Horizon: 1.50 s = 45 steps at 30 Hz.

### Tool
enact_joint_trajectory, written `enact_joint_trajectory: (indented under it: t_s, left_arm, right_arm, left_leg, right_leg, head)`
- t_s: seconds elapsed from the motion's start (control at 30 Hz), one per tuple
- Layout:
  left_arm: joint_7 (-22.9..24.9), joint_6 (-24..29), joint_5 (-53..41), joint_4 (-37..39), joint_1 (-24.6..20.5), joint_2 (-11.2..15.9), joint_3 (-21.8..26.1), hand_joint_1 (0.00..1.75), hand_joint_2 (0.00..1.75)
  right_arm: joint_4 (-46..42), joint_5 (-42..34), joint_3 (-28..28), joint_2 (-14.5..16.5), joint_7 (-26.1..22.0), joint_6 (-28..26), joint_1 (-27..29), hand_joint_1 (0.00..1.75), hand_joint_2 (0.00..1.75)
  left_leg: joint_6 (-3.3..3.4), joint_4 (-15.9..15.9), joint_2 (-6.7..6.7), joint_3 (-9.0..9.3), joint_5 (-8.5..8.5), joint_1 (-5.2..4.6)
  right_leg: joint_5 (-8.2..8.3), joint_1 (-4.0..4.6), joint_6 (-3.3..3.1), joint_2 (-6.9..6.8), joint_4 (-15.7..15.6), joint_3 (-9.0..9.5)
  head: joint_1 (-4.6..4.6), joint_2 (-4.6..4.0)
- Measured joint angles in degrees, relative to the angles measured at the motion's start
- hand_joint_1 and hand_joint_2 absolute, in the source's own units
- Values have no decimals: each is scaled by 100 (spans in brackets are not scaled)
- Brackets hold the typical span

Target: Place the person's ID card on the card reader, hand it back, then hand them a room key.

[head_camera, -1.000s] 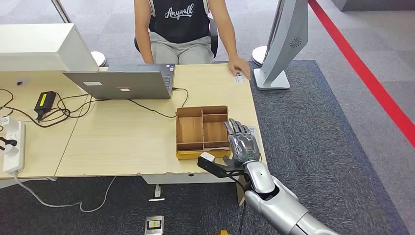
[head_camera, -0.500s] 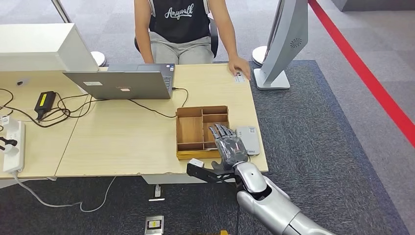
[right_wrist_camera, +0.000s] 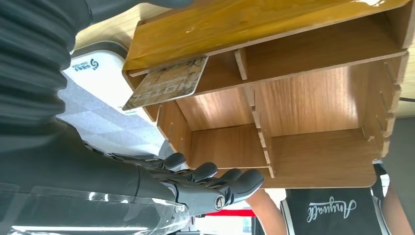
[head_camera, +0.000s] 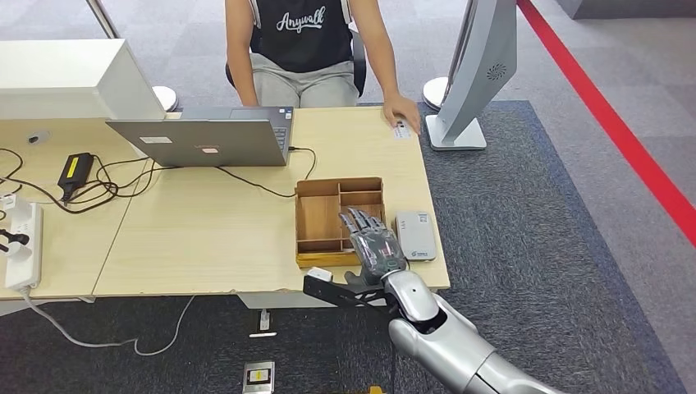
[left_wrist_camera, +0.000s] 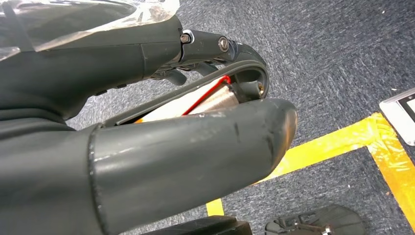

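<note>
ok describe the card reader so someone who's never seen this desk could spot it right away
Start at the light wooden desk and go to its near right corner, past the brown wooden divided tray. The card reader lies flat on the desk just right of that tray, beside the robot's right hand. It is the only small pale grey slab there, with a blue logo at its near end.

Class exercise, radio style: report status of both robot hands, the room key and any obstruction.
Right robot hand open, above wooden organiser. Left robot hand hanging over carpet, state unclear. Key card lying in organiser compartment. Card reader beside organiser; nothing blocking.
</note>
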Motion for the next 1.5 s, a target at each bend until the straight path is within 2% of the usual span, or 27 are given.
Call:
enact_joint_trajectory:
  t_s: [0.77,1.5]
  left_arm:
    - [-63,2,-18,0,4,7,1,0,0]
    - [-45,2,-370,2,1,11,9,0,0]
  right_arm:
    - [290,-124,89,-33,216,-193,-147,0,175]
    - [40,2,-27,-303,394,-223,13,0,175]
  left_leg:
    - [0,0,0,1,0,0]
    - [0,1,0,2,0,0]
  right_leg:
    - [0,0,0,0,0,-1]
    - [0,0,0,0,-1,-2]
  head:
    - [1,-1]
    - [0,0]
